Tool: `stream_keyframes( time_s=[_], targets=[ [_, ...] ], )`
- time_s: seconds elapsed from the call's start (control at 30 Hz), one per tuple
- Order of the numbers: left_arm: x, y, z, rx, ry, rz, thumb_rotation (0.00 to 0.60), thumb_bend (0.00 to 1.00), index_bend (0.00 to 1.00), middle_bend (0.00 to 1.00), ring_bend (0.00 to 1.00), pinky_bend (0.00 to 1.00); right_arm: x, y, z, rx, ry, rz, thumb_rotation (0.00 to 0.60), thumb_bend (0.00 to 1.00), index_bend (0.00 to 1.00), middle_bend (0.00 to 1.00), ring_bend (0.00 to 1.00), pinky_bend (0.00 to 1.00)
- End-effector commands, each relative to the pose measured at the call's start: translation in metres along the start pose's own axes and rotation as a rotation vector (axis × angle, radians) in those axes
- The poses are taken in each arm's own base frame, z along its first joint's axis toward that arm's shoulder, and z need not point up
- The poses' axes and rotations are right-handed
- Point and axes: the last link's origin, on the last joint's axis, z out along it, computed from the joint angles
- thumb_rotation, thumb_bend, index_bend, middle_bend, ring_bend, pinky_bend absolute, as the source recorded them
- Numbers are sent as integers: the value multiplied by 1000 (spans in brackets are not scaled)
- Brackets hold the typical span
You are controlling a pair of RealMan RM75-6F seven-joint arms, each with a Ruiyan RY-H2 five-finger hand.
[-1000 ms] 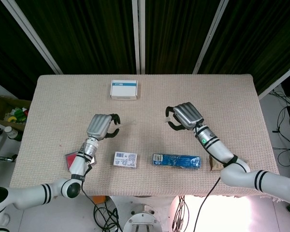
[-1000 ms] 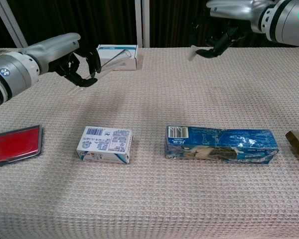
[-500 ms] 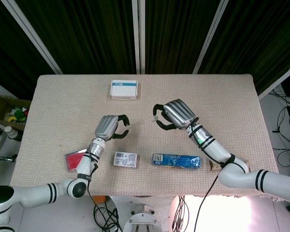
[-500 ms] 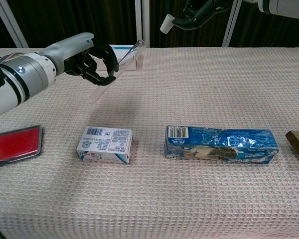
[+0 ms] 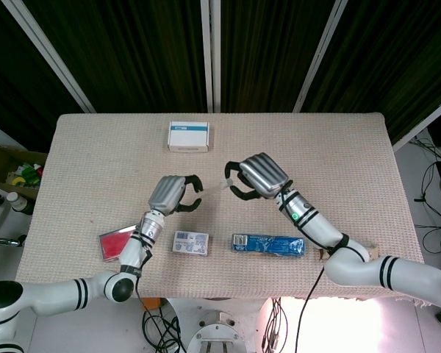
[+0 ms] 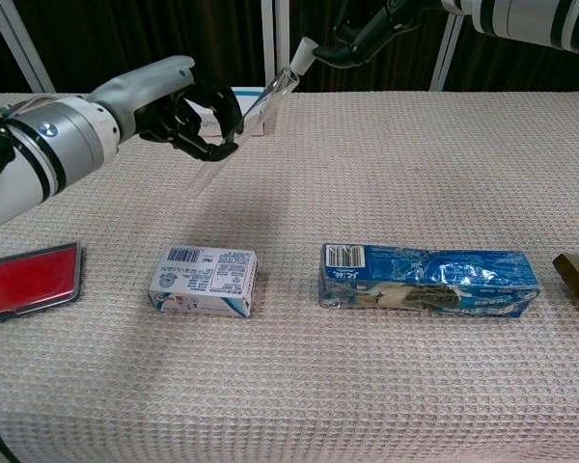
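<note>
Holding my left hand (image 6: 188,116) raised over the desk (image 6: 386,193), fingers curled around a clear tube (image 6: 243,129) tilted up to the right; my right hand (image 6: 367,29) pinches a small white cap (image 6: 303,52) at its upper end.

Bare surface (image 5: 338,162) lies open from 12 to 3 o'clock. A white box (image 5: 188,136) blocks 12 o'clock at the far edge; a carton (image 5: 190,243), blue packet (image 5: 268,245) and red pouch (image 5: 115,243) line the near edge, 5 to 8 o'clock.
</note>
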Motion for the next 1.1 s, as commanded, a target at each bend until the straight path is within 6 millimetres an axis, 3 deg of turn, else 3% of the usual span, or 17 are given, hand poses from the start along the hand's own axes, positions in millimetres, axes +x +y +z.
stream_keyframes(
  time_s=[0.03,0.53,1.1],
  targets=[
    [0,1,0,-2,0,-3,600,484,658,659,809,1000,0,-1,0,2,-1,-2,600,522,697,945,1000,1000],
    [2,13,2,-23,-13,-34,600,485,658,659,809,1000,-3,-6,3,18,2,-10,600,525,698,945,1000,1000],
    [6,12,2,-22,-5,-25,600,486,658,660,809,1000,-9,-6,6,13,-7,-12,600,494,690,945,1000,1000]
  ],
)
